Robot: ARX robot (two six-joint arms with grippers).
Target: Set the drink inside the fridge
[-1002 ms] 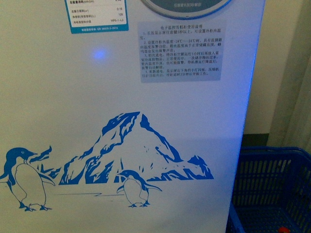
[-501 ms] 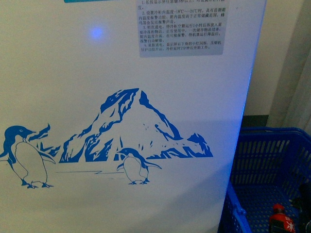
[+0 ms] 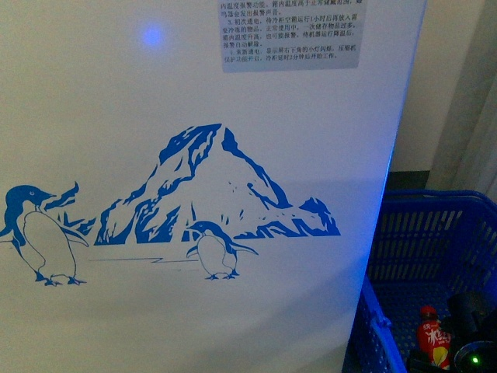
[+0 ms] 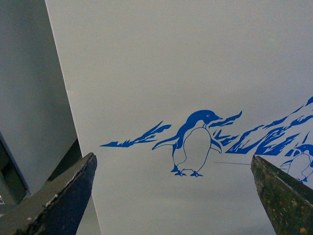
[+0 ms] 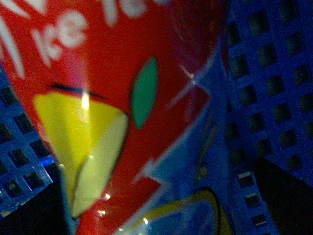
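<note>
Down in the blue plastic mesh basket point(image 3: 435, 233), beside the large white chest fridge with a blue penguin-and-iceberg decal point(image 3: 194, 101), stands the small plastic bottle with a red cap point(image 3: 433, 338), upright and not yet lifted out. The step in hand looks like the pick-up. The right gripper point(image 3: 468, 330) shows as a dark mass just beside the bottle, and its wrist camera is filled by the red label with white lettering point(image 5: 146, 58), so the drink sits very close to that hand. Its fingers show as dark shapes low in the wrist view, spread wide on either side of the bottle. The left gripper point(image 4: 173, 161) faces the fridge wall, its fingers point(image 4: 73, 191) spread wide and holding nothing. The next move calls for a sure grasp, then a lift clear of the basket wall toward the fridge's top, which is out of view.
</note>
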